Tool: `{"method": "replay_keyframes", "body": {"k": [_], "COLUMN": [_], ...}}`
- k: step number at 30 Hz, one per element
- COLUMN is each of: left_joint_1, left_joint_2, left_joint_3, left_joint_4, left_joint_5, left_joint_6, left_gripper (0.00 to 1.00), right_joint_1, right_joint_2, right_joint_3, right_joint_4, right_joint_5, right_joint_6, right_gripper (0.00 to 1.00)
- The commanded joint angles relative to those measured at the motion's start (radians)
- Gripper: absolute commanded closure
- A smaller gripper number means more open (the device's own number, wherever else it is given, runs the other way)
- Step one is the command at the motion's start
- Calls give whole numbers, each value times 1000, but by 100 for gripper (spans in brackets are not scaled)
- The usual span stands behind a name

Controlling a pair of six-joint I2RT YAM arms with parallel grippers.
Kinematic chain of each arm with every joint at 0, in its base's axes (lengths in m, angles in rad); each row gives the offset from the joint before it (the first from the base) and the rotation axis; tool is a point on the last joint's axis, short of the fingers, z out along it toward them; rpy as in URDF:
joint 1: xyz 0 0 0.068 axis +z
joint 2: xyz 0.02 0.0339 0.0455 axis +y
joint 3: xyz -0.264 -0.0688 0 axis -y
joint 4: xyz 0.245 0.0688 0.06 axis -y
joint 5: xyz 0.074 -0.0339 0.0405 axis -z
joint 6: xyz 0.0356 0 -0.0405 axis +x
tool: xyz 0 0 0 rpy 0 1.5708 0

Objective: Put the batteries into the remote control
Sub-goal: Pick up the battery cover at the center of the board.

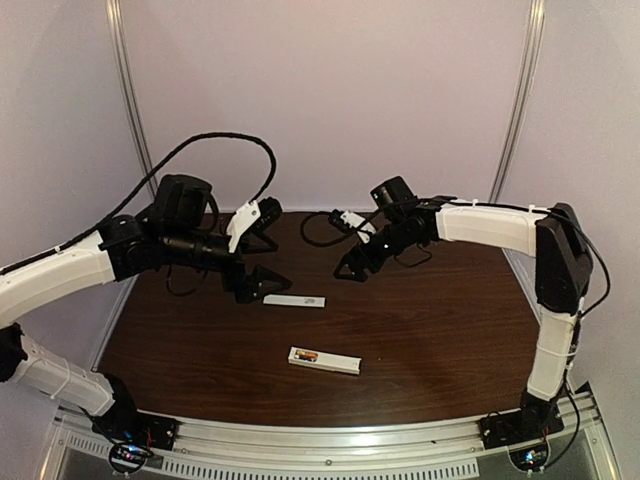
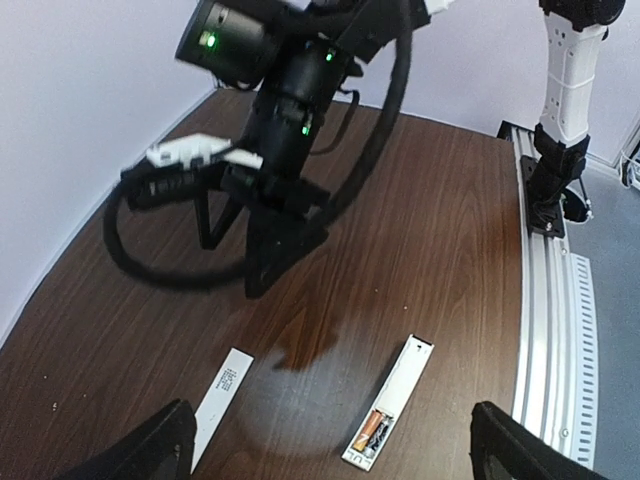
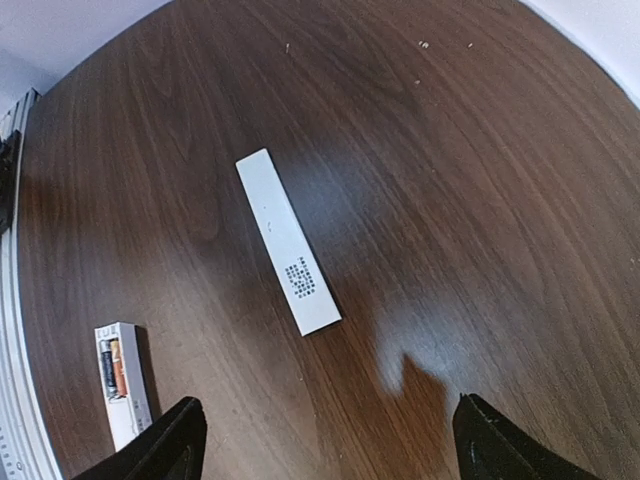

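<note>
— Where is the remote control (image 1: 326,361)?
— Near six o'clock on the table (image 1: 430,330), with the batteries (image 3: 112,370) lying in its open end.
— And the arms?
— The left gripper (image 2: 332,407) hangs at ten o'clock and the right gripper (image 3: 328,403) at one. Both have their jaws spread wide, holding nothing. A white cover strip (image 1: 294,300) lies at eleven o'clock from the remote.

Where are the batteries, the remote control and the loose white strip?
batteries (image 2: 371,432), left wrist view, on the orange cell in the compartment.
remote control (image 1: 338,363), top view, on its bare white half.
white strip (image 3: 276,218), right wrist view, on its plain end.
</note>
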Motion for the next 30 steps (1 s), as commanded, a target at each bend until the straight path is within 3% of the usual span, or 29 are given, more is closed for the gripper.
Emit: {"method": "replay_keyframes", "body": {"k": [1, 11, 23, 27, 30], "left_joint_1": [7, 11, 13, 14, 17], "left_joint_2": [-37, -128, -149, -150, -158], "left_joint_3": [-42, -89, -95, -92, -94], "left_joint_4": [84, 112, 102, 98, 99], "left_joint_5": [-7, -83, -132, -152, -168], "left_joint_6": [-50, -82, -82, -82, -82], "left_gripper": [2, 2, 3, 3, 3], "right_joint_1": [49, 112, 156, 157, 164], "right_joint_2": [146, 396, 531, 557, 552], "right_joint_3": [121, 344, 493, 526, 522], "right_joint_4": [-118, -207, -315, -354, -383], "right_joint_5": [70, 99, 125, 137, 190], "right_joint_6": [-94, -160, -210, -224, -230], "right_gripper": [14, 19, 27, 35, 47]}}
